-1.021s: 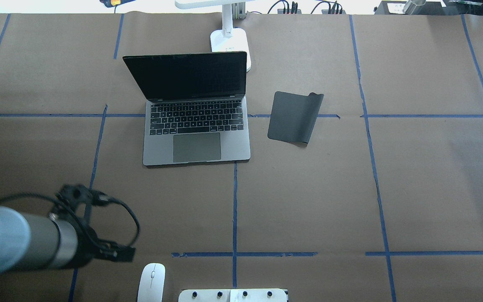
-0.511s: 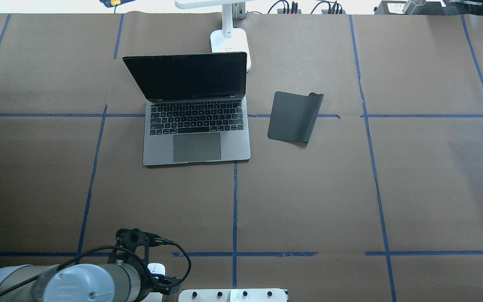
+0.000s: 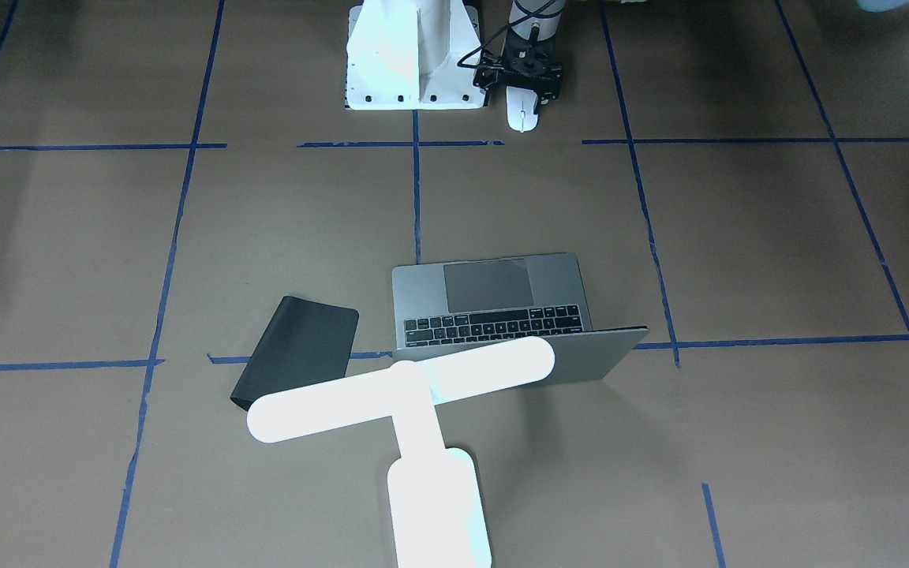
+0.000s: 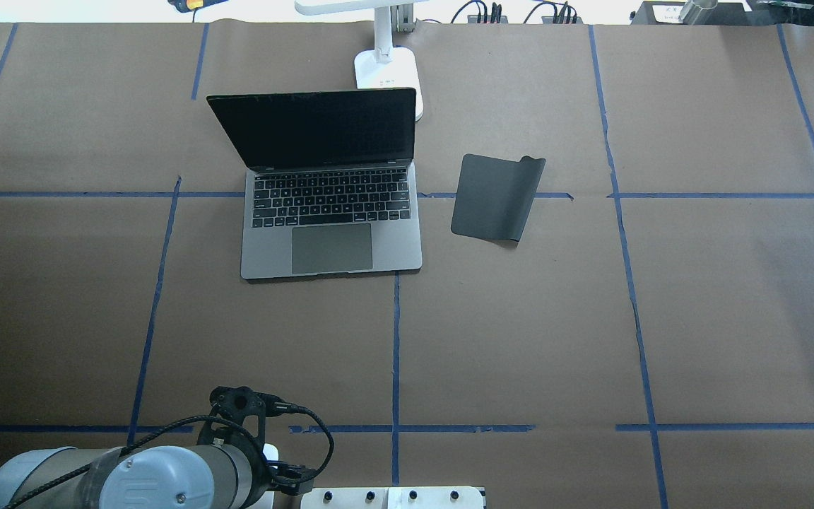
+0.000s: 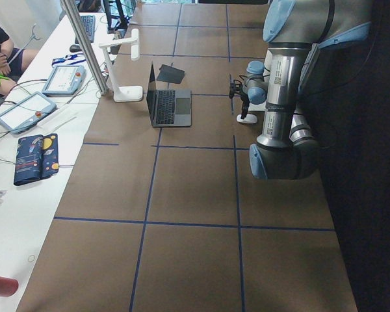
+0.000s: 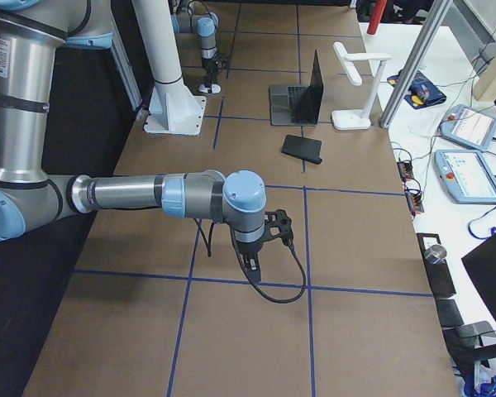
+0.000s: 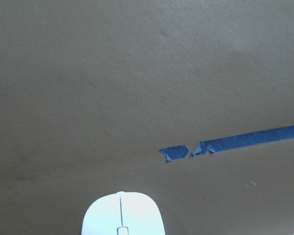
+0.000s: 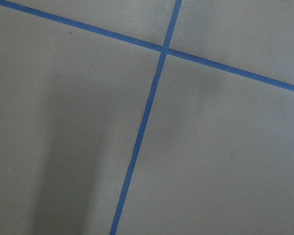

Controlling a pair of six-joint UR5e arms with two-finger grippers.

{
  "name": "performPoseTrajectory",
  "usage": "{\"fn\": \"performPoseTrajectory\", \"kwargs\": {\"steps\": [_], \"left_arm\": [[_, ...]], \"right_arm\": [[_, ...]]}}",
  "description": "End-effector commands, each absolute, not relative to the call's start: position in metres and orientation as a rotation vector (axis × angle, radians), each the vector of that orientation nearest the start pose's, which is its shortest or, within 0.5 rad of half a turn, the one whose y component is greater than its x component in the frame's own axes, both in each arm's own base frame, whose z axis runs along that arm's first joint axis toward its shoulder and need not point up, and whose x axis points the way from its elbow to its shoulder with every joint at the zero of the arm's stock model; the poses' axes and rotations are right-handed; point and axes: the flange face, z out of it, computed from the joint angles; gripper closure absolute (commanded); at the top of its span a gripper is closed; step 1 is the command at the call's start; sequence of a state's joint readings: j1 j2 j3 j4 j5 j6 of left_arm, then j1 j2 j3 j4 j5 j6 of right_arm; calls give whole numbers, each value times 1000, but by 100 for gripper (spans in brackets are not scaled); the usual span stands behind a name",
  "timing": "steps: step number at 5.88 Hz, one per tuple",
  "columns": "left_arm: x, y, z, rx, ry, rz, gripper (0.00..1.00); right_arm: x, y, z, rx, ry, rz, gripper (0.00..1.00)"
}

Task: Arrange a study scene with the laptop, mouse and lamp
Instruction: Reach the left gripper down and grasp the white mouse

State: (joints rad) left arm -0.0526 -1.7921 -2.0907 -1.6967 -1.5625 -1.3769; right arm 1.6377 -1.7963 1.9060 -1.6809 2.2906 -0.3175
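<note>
The laptop [image 4: 329, 226] stands open in the middle of the table, its dark screen facing me; it also shows in the front view [image 3: 494, 304]. The white lamp [image 4: 387, 71] stands just behind the screen and looms large in the front view [image 3: 415, 379]. The white mouse [image 3: 521, 117] lies at the near edge beside the pedestal. It shows at the bottom of the left wrist view [image 7: 122, 218]. My left gripper [image 3: 523, 96] hangs directly over the mouse's rear and looks open. My right gripper [image 6: 252, 260] hovers over bare table far to the right. I cannot tell whether it is open or shut.
A flat black pad [image 4: 495, 198] lies right of the laptop, one corner curled. The white bolted pedestal [image 3: 411, 55] stands at the table's near edge, right next to the mouse. Blue tape lines [image 4: 396, 353] cross the brown paper cover.
My left arm swung right and back toward the table's near edge. It now covers most of the mouse in the overhead view. Laptop, lamp and pad have not moved.
</note>
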Motion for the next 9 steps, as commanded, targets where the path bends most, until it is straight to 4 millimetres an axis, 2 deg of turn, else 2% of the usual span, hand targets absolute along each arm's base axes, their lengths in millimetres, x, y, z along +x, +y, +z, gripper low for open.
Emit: {"fn": "performPoseTrajectory", "kwargs": {"steps": [1,2,4,5,6,9], "left_arm": [[501,-158,303,110,820,138,0],[503,-153,313,101,800,148,0],[515,-139,319,78,792,171,0],[520,-139,307,79,816,171,0],[527,-137,308,78,812,174,0],[526,-138,314,77,797,173,0]], "right_arm": [[94,-386,609,134,-709,-233,0],[94,-386,610,132,-706,-232,0],[94,-386,612,127,-704,-231,0],[94,-385,613,124,-703,-230,0],[94,-383,615,120,-703,-228,0],[94,-382,617,113,-706,-220,0]]}}
